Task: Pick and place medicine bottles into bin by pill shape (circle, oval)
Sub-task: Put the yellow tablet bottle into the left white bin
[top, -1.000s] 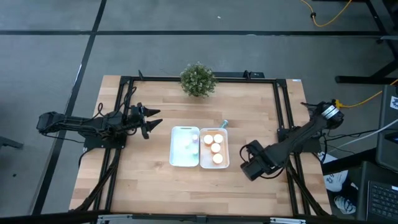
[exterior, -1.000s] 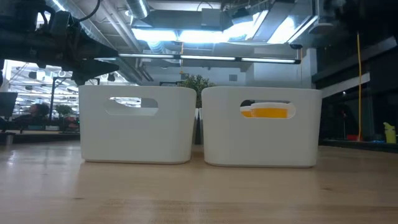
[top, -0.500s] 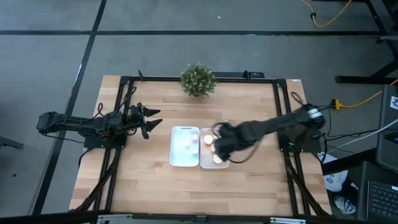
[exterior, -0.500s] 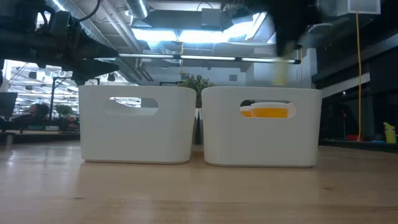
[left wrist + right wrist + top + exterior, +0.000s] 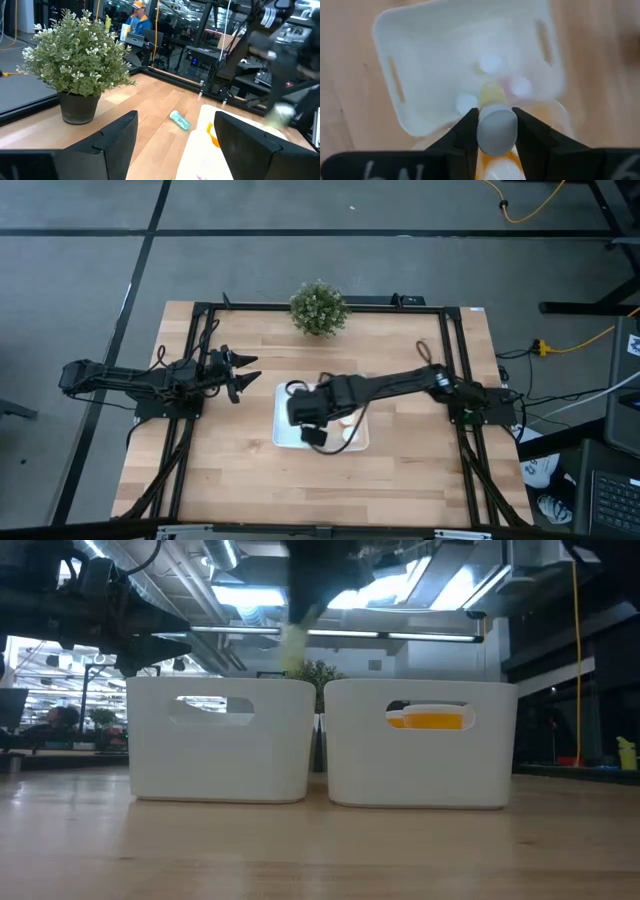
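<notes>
Most of the sorting is looking done: the right bin (image 5: pixel 420 745) is already holding white-capped orange bottles, showing as an orange band through its handle slot, and the left bin (image 5: pixel 465 65) is holding a few pale bottles on its floor. One teal bottle (image 5: pixel 179 120) is still lying on its side on the worktop (image 5: pixel 240 470), at the far side of the bins, so at least that one is left to collect. The right end effector (image 5: pixel 308 420) is reaching out across the bins and hanging over the left one, its fingers clamped together on a pale bottle (image 5: pixel 496 129) whose white cap is facing the wrist camera; from table height the bottle is showing as a pale blur just above the left bin's rim. To my eye it is about to be dropped there. The left end effector (image 5: pixel 243 372) is waiting well off to the left of the bins with its fingers spread apart, holding nothing.
</notes>
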Robot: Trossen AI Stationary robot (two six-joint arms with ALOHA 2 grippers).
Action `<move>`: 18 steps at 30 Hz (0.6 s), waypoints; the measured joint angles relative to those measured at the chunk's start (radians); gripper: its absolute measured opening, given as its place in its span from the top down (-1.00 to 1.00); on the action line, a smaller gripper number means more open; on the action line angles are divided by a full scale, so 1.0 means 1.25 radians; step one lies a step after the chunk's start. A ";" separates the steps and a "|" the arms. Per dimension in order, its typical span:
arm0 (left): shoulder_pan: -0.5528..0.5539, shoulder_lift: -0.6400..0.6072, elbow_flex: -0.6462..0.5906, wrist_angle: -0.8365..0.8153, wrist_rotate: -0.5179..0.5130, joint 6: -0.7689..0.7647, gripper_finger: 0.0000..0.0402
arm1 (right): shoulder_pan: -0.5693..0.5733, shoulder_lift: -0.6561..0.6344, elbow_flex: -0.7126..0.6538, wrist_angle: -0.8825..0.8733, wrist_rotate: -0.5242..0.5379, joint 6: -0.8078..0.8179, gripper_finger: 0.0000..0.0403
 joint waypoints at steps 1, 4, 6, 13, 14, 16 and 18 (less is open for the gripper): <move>0.000 0.000 0.000 0.000 0.000 0.000 -0.27 | -0.001 0.017 0.005 0.021 -0.015 -0.020 0.47; 0.000 0.000 0.000 0.000 0.000 0.000 -0.27 | -0.007 0.035 -0.013 0.085 -0.069 -0.063 0.47; 0.000 0.000 0.000 0.000 0.000 0.000 -0.27 | -0.008 0.039 -0.011 0.110 -0.090 -0.075 0.47; 0.000 0.000 0.000 0.000 0.000 0.000 -0.27 | 0.001 0.070 -0.008 0.130 -0.110 -0.097 0.47; 0.000 0.000 0.000 0.002 0.000 0.000 -0.27 | 0.001 0.080 -0.008 0.130 -0.116 -0.101 0.47; 0.000 0.000 0.000 0.000 0.000 0.000 -0.27 | 0.001 0.100 -0.010 0.130 -0.121 -0.109 0.47; 0.000 0.000 0.000 0.001 0.000 0.000 -0.27 | 0.000 0.116 -0.010 0.135 -0.132 -0.110 0.47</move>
